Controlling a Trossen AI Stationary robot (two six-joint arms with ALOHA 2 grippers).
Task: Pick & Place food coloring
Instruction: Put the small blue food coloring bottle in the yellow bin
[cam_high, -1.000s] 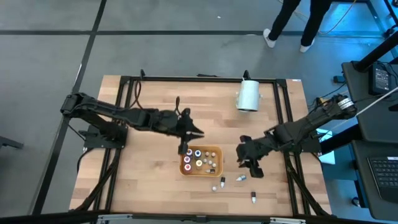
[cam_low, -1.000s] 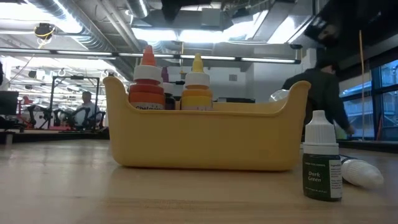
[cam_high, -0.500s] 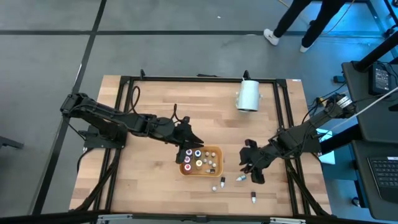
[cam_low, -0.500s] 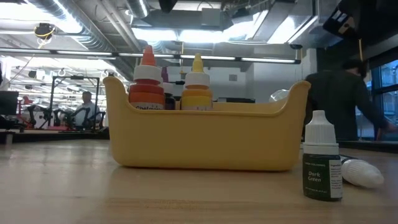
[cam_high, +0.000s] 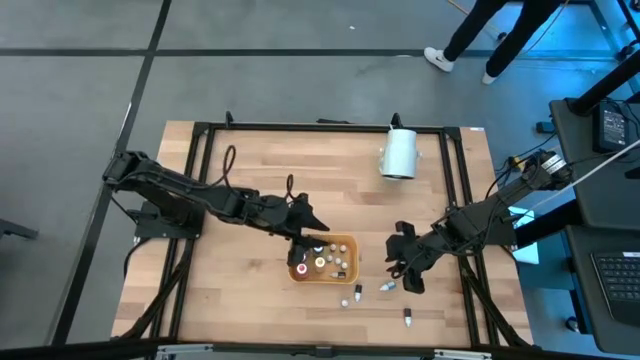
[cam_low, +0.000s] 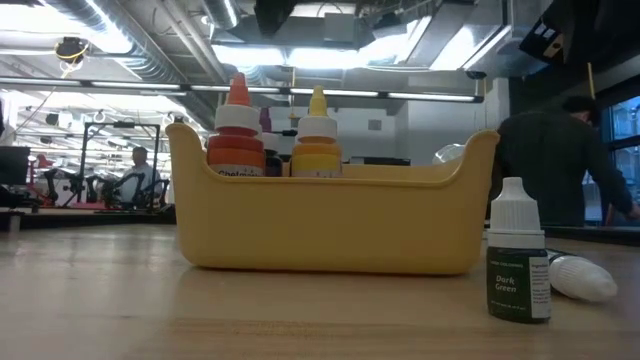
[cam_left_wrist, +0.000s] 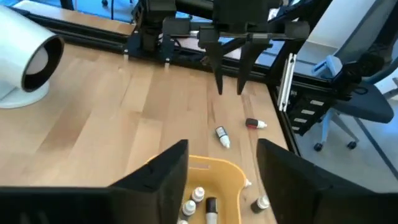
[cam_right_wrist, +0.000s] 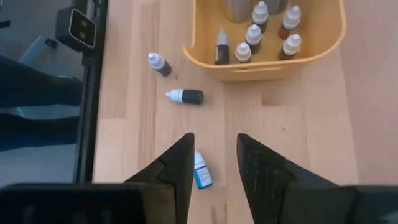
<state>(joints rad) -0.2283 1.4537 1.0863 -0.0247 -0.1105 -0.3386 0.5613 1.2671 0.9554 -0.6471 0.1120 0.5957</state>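
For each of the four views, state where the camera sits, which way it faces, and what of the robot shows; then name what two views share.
High: overhead, facing straight down; both arms, left end effector over the tray, right end effector beside it.
Low: table height, facing level at the tray's wall and a dark green bottle; parts of the arms show along the top edge.
Left wrist: faces over the tray; own fingers open.
Right wrist: faces down at a blue-labelled bottle; own fingers apart.
Shared: both wrist views show the tray.
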